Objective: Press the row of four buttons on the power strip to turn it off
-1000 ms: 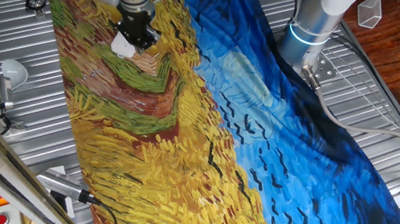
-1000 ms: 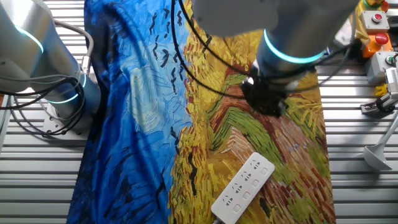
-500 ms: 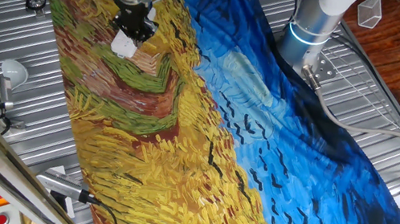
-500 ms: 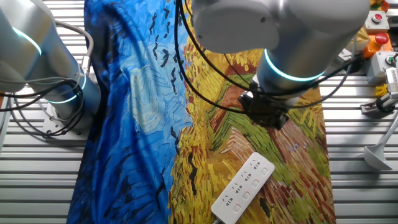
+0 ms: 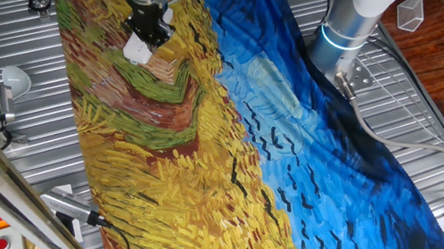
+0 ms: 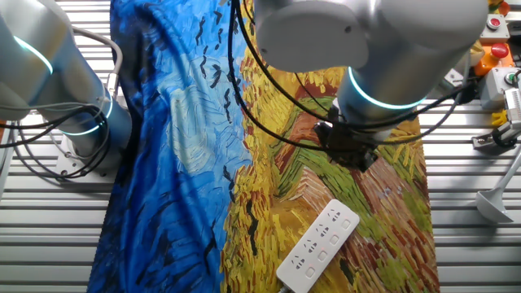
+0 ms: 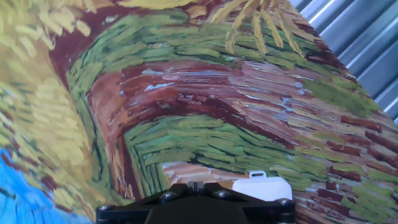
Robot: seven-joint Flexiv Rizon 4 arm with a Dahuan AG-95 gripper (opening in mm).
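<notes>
The power strip (image 6: pixel 319 244) is a white oblong bar lying diagonally on the painted cloth, near the front edge in the other fixed view. The four buttons (image 6: pixel 326 234) show only as faint grey marks along its top face. My gripper (image 6: pixel 352 150) hangs above the cloth, a short way from the strip's upper end and apart from it. In one fixed view the gripper (image 5: pixel 149 29) covers part of the strip (image 5: pixel 136 50). In the hand view the strip's rounded end (image 7: pixel 264 186) sits just right of my gripper (image 7: pixel 196 185), whose fingertips meet at the centre with nothing between them.
A cloth painted in yellow, green and blue (image 5: pixel 228 144) covers the ribbed metal table (image 5: pixel 2 33). A second arm's base (image 6: pixel 77 114) stands at the blue side. A round silver disc on a stem (image 5: pixel 14 82) and an orange button box (image 6: pixel 492 45) sit off the cloth.
My gripper has shifted a little along the cloth, nearer the strip's end in the other fixed view. The strip has not moved.
</notes>
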